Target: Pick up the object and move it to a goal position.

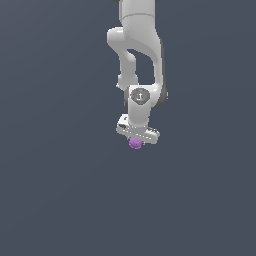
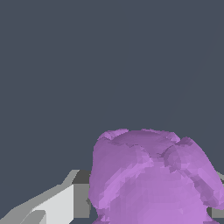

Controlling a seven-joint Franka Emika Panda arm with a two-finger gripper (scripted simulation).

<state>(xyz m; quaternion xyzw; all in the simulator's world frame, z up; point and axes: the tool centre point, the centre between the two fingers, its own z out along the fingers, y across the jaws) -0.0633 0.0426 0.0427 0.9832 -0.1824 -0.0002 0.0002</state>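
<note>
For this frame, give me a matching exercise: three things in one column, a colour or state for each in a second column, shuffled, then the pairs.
Things:
1. ball
2. gripper
3. background

Descriptions:
A. plain dark grey-blue
B. purple and bumpy
C. white, at the arm's lower end, right above the ball

Pairs: 1-B, 2-C, 3-A

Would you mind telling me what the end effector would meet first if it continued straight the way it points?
The purple bumpy ball, already at the end effector; whether it is gripped is unclear. Beyond it, probably only the grey ground.
</note>
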